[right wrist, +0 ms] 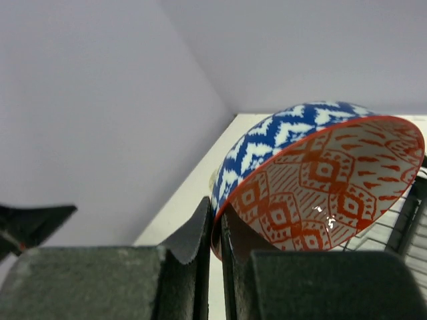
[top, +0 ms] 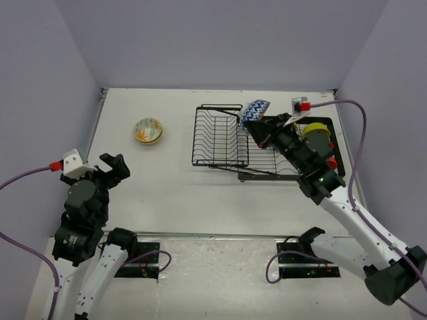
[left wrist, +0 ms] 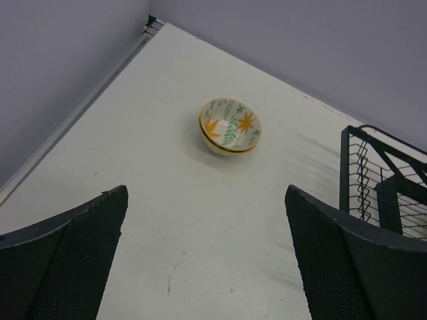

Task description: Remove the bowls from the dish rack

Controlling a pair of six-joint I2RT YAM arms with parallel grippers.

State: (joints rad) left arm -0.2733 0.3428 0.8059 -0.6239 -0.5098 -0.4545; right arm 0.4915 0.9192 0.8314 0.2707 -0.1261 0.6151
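One blue-patterned bowl (right wrist: 313, 173) hung pinched by its rim in right gripper (right wrist: 215, 220) over dish rack (top: 220, 137). Left gripper (left wrist: 207, 190) stood spread wide; floral bowl (left wrist: 231, 126) sat on table (top: 173, 193).

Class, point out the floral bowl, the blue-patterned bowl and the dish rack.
floral bowl (left wrist: 230, 125): left wrist view, painted inside.
blue-patterned bowl (right wrist: 267, 143): right wrist view, outer wall.
dish rack (top: 220, 137): top external view, wire grid.

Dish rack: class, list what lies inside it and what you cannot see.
In the dish rack, right section, sits a lime green bowl. The right gripper holds the blue-patterned bowl by its rim over the far edge. Its arm hides the rest of that section.
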